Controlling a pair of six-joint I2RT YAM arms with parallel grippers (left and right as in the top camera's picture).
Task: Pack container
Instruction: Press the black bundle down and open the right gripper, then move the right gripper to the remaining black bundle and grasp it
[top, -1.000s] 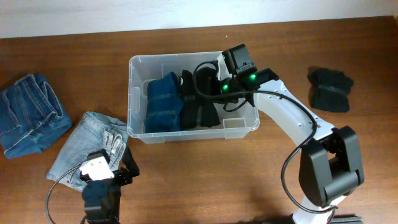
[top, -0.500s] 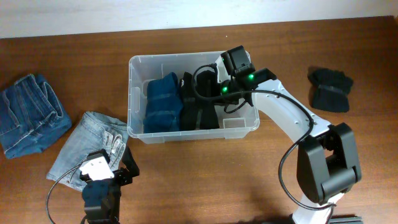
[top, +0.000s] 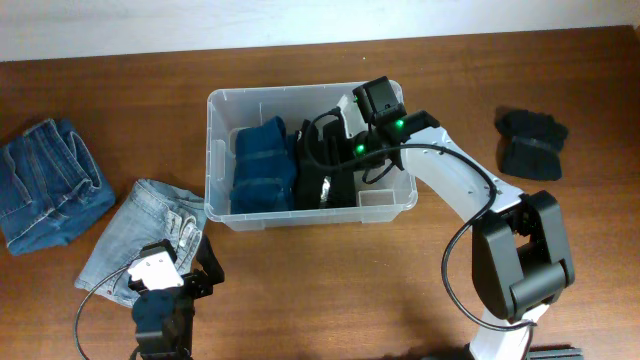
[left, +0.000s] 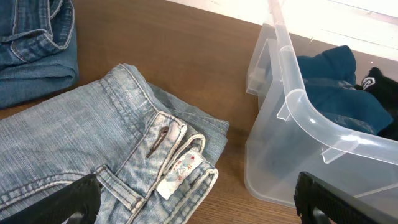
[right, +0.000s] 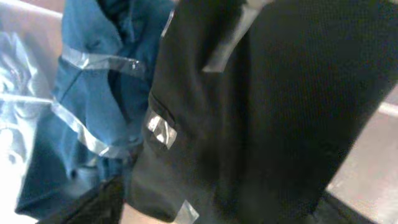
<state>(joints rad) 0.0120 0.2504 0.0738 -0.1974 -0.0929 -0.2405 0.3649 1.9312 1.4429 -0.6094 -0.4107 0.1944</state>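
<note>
Table: container sits mid-table. Clear thin plastic, judged light, stiff, slippery; take it by the rolled rim. Inside: soft black garment. Right gripper over it, jaws opening. Left gripper jaws apart, empty.

The table is viewed at a slant from above by the overhead camera, set far enough off that both arms and the container are taken in. The left wrist view is taken low over the wood, facing forward across the pale jeans towards the container's corner; both are shared with the overhead view. The right wrist view is taken inside the container, very close (partly blurred), facing black fabric and blue fabric, which are also seen from above.
</note>
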